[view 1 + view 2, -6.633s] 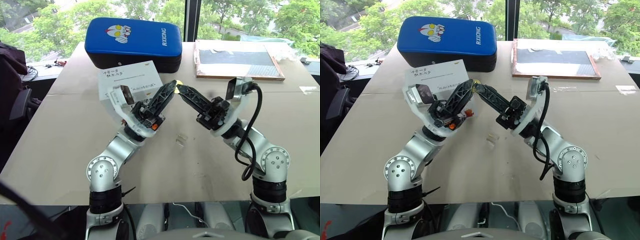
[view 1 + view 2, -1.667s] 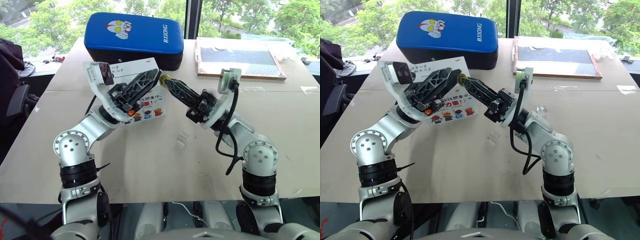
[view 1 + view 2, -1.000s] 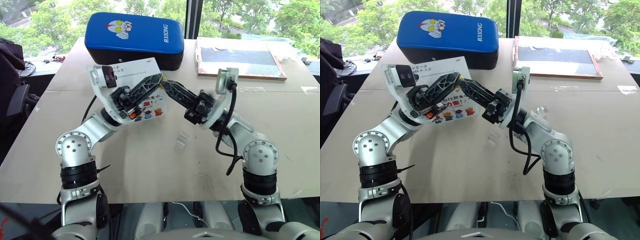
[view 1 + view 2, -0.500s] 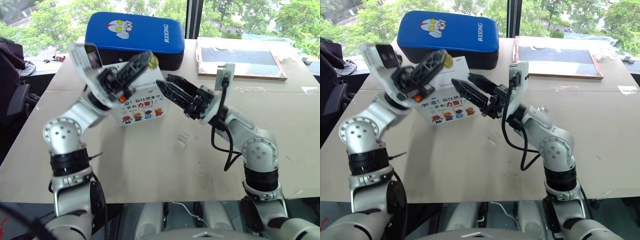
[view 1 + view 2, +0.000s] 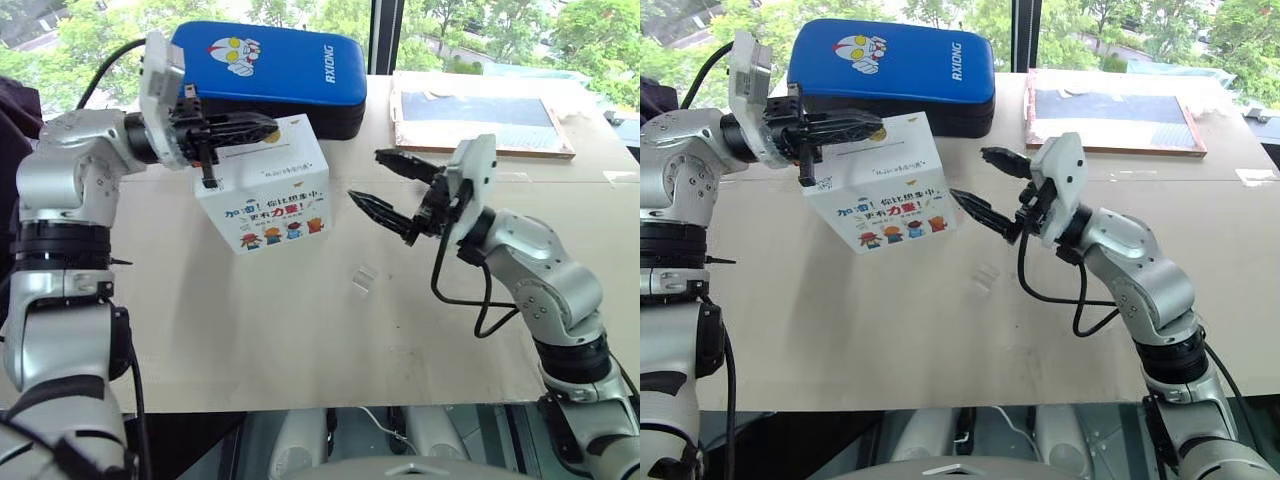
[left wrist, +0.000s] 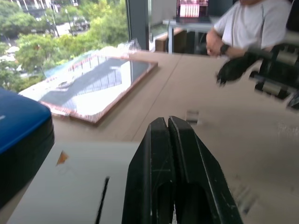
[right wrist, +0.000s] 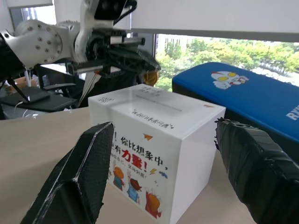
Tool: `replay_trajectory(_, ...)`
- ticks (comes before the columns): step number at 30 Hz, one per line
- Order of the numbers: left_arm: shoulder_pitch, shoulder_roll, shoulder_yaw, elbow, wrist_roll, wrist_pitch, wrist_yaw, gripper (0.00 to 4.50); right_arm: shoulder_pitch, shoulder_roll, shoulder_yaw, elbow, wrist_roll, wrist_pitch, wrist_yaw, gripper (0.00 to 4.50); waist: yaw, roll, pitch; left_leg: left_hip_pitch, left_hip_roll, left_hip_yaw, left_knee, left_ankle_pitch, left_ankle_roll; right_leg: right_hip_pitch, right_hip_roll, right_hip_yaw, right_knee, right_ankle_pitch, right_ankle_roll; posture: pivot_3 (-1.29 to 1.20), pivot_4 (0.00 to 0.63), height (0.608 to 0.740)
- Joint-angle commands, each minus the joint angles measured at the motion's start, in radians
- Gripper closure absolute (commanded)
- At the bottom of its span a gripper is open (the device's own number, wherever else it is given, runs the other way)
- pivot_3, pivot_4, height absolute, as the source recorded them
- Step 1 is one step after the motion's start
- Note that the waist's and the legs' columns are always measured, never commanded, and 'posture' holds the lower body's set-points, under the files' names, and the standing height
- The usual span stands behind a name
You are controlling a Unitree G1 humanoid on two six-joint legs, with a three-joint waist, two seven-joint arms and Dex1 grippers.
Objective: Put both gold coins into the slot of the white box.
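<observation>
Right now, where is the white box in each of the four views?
Left eye view: white box left of centre, under the left gripper.
Right eye view: white box left of centre too.
Left wrist view: its top, with the slot, beneath shut fingers.
Right wrist view: between the open right fingers.
Shared landmark: blue padded case behind it.

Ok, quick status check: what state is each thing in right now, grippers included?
left gripper: shut on a gold coin, above the box top
right gripper: open, empty, beside the box
white box: upright on table
slot: clear, nothing in it
blue padded case: closed, behind the box
</observation>
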Motion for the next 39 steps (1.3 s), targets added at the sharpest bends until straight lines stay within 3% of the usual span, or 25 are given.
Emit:
replay_trajectory(1,-0.066,-0.006,0.01,0.111,0.07,-0.088,-0.059,4.5,0.011,-0.005,-0.039,-0.077,0.049,-0.001,0.019,0.79,0.0,0.0,0.0,0.0,0.0,0.0,0.0,0.0,0.0,0.0,0.0,0.0,0.0,0.0,0.0,0.0,0.15,0.74)
replay_trajectory(8,-0.128,-0.048,0.01,0.28,0.168,-0.139,-0.094,4.5,0.018,-0.017,-0.044,-0.085,0.066,0.018,0.037,0.79,-0.001,0.0,0.0,0.0,0.0,0.0,0.0,0.0,0.001,-0.001,0.0,0.0,0.001,0.0,0.0,0.0,0.15,0.74)
replay_trajectory(17,-0.203,-0.062,-0.039,0.525,0.37,-0.371,-0.089,4.5,0.02,-0.021,-0.047,-0.081,0.068,0.021,0.042,0.79,-0.001,0.0,0.0,0.0,0.0,0.0,0.001,0.0,0.001,-0.001,0.0,0.0,0.003,0.0,0.0,0.0,0.15,0.74)
replay_trajectory(24,-0.241,-0.089,-0.025,0.631,0.421,-0.421,-0.095,4.5,0.028,-0.02,-0.046,-0.091,0.076,0.035,0.032,0.79,-0.001,0.0,0.0,0.001,0.0,0.0,0.003,0.0,0.001,0.0,0.0,0.0,0.005,0.0,0.0,0.0,0.15,0.74)
replay_trajectory(28,-0.25,-0.102,-0.002,0.651,0.416,-0.418,-0.102,3.31,0.03,-0.026,-0.051,-0.095,0.079,0.049,0.025,0.76,-0.001,0.0,0.0,0.002,0.001,0.0,0.005,0.0,0.001,0.001,0.0,0.0,0.006,0.0,0.0,0.0,0.15,0.74)
replay_trajectory(34,-0.275,-0.114,0.082,0.641,0.375,-0.437,-0.033,0.33,0.037,-0.041,-0.06,-0.092,0.077,0.058,0.027,0.76,0.001,0.0,0.0,0.001,0.001,-0.001,0.006,0.0,0.001,0.001,-0.001,-0.001,0.006,0.0,0.0,0.0,0.15,0.74)
replay_trajectory(35,-0.288,-0.116,0.108,0.621,0.346,-0.413,-0.046,0.09,0.048,-0.05,-0.063,-0.091,0.071,0.056,0.033,0.76,0.001,0.0,0.0,0.001,0.0,-0.001,0.006,0.0,0.001,0.001,-0.001,-0.001,0.005,0.0,0.0,0.0,0.15,0.74)
replay_trajectory(39,-0.287,-0.121,0.174,0.445,0.231,-0.269,-0.13,0.09,0.11,-0.081,-0.084,-0.095,0.072,0.045,0.051,0.76,0.001,-0.001,0.0,-0.002,0.001,-0.002,0.006,0.0,0.001,0.0,-0.001,-0.002,0.004,0.0,0.001,0.0,0.15,0.74)
